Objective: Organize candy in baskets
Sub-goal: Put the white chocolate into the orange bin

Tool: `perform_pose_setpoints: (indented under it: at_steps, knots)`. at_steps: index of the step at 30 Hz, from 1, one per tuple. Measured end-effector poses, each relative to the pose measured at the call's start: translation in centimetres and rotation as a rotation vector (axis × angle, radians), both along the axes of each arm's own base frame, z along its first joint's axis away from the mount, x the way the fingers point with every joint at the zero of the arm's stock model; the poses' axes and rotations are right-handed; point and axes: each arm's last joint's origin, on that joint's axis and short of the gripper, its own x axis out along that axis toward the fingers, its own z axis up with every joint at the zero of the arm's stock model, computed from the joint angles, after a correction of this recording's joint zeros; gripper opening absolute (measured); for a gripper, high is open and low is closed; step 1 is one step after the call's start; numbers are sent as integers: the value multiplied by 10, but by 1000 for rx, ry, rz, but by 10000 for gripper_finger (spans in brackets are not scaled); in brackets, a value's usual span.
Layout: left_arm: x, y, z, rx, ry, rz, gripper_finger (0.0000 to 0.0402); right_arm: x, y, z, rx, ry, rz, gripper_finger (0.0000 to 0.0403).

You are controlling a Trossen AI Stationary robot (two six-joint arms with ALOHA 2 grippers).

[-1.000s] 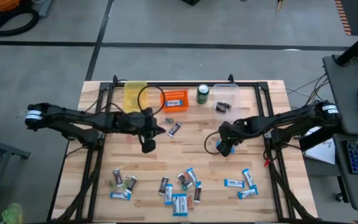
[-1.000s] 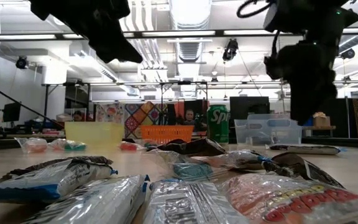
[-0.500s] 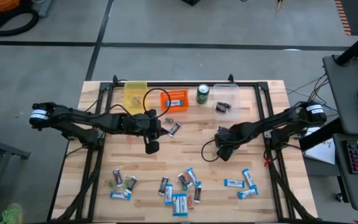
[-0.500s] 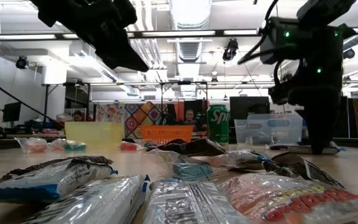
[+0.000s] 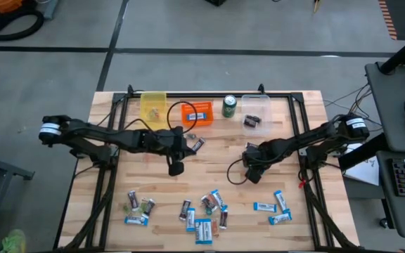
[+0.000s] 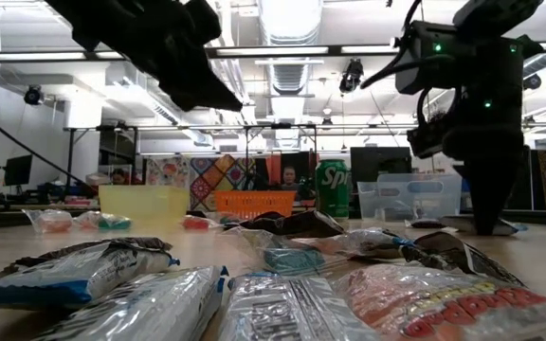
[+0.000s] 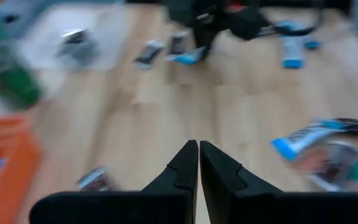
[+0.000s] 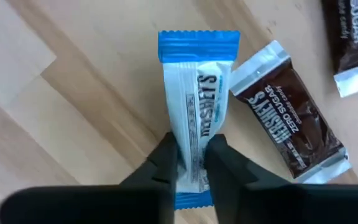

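Blue-and-white candy bar (image 8: 196, 118) pinched in right tool (image 8: 190, 163) on table (image 8: 73, 124).

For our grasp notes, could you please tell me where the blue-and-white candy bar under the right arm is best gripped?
Grip the blue-and-white bar across its narrow middle, from straight above: it lies flat on the table, so only its long edges are exposed. The right end effector pinches there.

left arm (image 5: 111, 137): dark, jointed, white band at its base, looping black cable | right arm (image 5: 301, 144): same dark build, white band, green lights | pincer fingers (image 7: 185, 171): matte black, wedge-shaped
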Motion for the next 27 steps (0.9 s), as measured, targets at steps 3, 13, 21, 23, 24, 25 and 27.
perform_pose_setpoints:
  at_steps: [3, 13, 21, 23, 24, 25, 27]
  knots:
    - [7, -4, 0, -47, -61, -112, 0, -2, 0, 7, 14, -37, 43, 23]
    - [38, -12, -18, -47, -242, -330, 28, 9, 1, 53, 0, -458, 192, 17]
    - [58, -13, -30, 65, -366, -369, 111, 31, 9, 68, 105, -755, 400, 17]
    - [63, -13, -29, 89, -388, -379, 133, 34, 11, 68, 160, -782, 443, 17]
    - [65, -14, -29, 97, -393, -395, 143, 35, 12, 67, 181, -790, 455, 17]
    - [68, -14, -29, 105, -396, -409, 152, 36, 12, 66, 194, -789, 461, 17]
    - [73, -15, -29, 107, -401, -437, 166, 38, 13, 66, 210, -789, 470, 17]
